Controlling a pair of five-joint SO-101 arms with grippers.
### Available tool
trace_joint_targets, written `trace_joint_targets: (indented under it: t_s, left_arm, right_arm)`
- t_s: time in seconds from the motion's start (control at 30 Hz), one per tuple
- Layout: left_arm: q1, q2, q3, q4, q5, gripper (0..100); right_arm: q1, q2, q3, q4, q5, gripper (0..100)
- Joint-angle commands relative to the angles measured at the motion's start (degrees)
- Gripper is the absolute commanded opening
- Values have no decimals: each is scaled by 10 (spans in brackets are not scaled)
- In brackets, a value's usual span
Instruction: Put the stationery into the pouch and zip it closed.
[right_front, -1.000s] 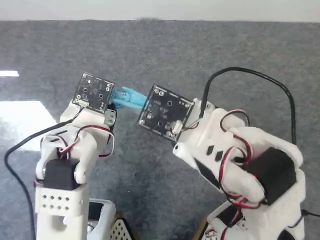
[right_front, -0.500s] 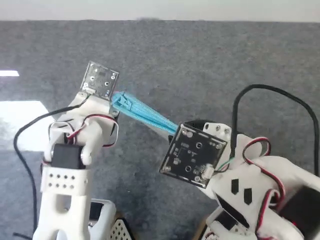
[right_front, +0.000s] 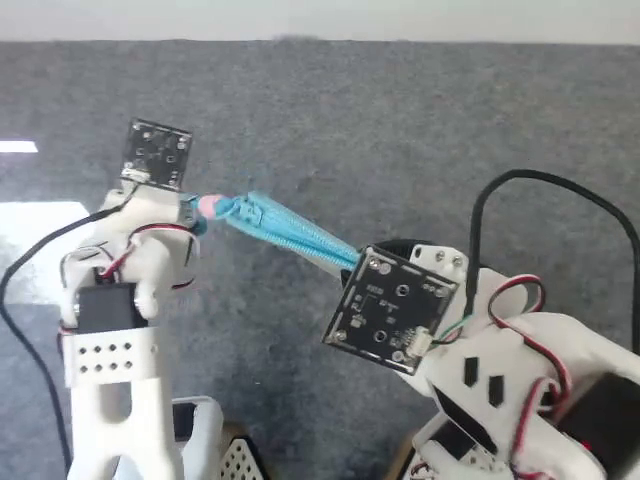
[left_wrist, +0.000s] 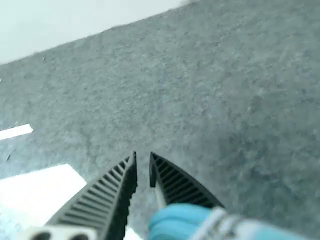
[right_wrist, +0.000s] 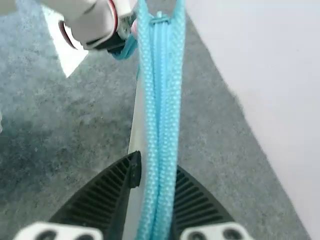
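Closing stage of the pouch task. The grey mat (right_front: 400, 130) lies under the whole scene. Above it the left arm (right_front: 110, 300) and the right arm (right_front: 520, 370) stand at opposite ends of the blue pouch (right_front: 295, 235), which hangs off the mat as a taut, slanting band between them.

The right gripper (right_wrist: 156, 167) clamps the pouch's near end. Its two black jaws are closed down to the thickness of the fabric, one on each side.

The left gripper (left_wrist: 143, 156) is at the pouch's far end. Its jaws are nearly together, with only a slit between the tips, and the blue fabric sits by the root of one jaw rather than at the tips. Since the pouch hangs stretched from that end, the grip is judged to hold there.

The zip (right_wrist: 159, 60) runs along the pouch's middle and looks drawn together over the visible length. A small crossbar at the far end may be the slider.

A pink item (right_front: 210, 205) sits right at the pouch's far end — zip tab or piece of stationery, it cannot be told which. The pouch's contents are hidden.

The step in hand appears to be the zipping, at or near its finish. The next move probably calls for checking that the slider is fully home — holding tension meanwhile — and then lowering the pouch to the mat before either grip lets go.
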Motion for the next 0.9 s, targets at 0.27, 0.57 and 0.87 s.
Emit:
trace_joint_targets:
  t_s: [0.27,0.57,0.87]
  left_arm:
    - [36,-37,-234,322,-49,336]
    - [39,-64,-251,346,-91,337]
    - [126,-64,-228,240,-61,352]
  right_arm:
    - [60,67,148,-52,43,8]
    - [81,66,150,-43,51,8]
    - [42,1,147,5,62,8]
